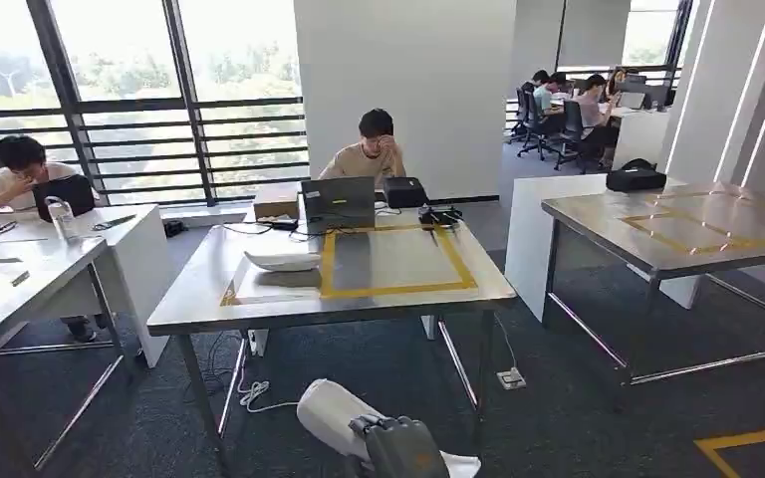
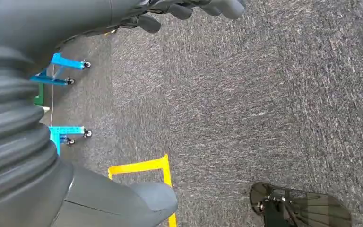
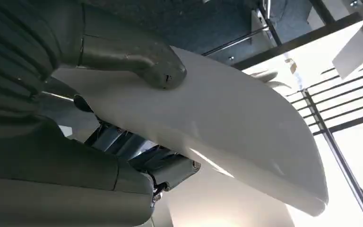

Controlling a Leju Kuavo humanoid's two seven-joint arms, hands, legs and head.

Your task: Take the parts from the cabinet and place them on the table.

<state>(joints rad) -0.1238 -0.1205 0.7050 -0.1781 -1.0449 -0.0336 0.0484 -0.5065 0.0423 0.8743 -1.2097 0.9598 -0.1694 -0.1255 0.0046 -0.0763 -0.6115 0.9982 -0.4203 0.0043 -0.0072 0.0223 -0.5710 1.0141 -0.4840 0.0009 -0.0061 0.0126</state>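
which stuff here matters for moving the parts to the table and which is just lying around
Belongs to the job:
- white part held in the right hand
- white part already on the table
- steel table with yellow tape square

Just lying about:
- laptop
- black case
- cardboard box
- water bottle

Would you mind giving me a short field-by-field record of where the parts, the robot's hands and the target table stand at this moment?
held part: white curved shell, gripped by the right hand, low in the head view, not yet at the table
placed part: similar white part lying on the steel table, beside the yellow taped square
left hand: hangs over grey carpet, nothing in it
table clutter: laptop at the far edge
people: one seated behind the table
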